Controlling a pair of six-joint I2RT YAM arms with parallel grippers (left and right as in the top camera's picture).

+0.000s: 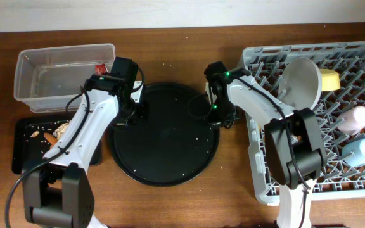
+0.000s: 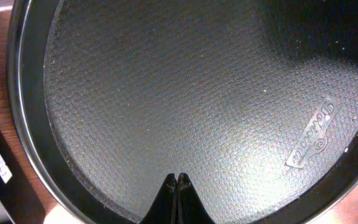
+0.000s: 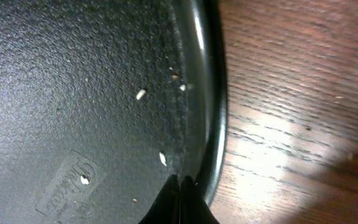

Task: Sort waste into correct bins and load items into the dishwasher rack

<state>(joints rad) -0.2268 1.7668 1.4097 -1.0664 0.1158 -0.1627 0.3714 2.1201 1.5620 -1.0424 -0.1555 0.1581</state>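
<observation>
The small red snack wrapper [image 1: 100, 67] lies in the right-hand end of the clear rectangular plastic tub [image 1: 24, 69], which stands at the far left of the counter [image 1: 170, 44]. Just in front of the tub is the shallow black rectangular tray [image 1: 21, 155]. It holds pale beige food scraps [image 1: 61, 130] and a small orange carrot [image 1: 51, 140], and the left arm partly hides it.

On the right, the large square light-grey plastic dishwasher rack [image 1: 347, 183] carries four items:
- The pale grey round plate [image 1: 300, 82] stands on edge.
- The yellow bowl [image 1: 330, 80] sits just behind the plate.
- The small pink cup [image 1: 355, 118] lies on its side among the pegs.
- The small blue cup [image 1: 360, 152] lies the same way, nearer the front.

Between the bins and the rack sits a large round black tray [image 1: 170, 152] with a pebbled floor. A few white rice grains [image 3: 140, 94] are scattered on it.

The left gripper [image 2: 177, 182] hangs over the floor of the round tray, close to its left rim. Its jaws are pressed together tip to tip, with nothing visible between them.

The right gripper [image 3: 182, 183] is at the tray's right edge, its tips low against the inner side of the raised rim. Its jaws are likewise closed, and I see nothing held in them. Whether the tips touch the rim cannot be told.
</observation>
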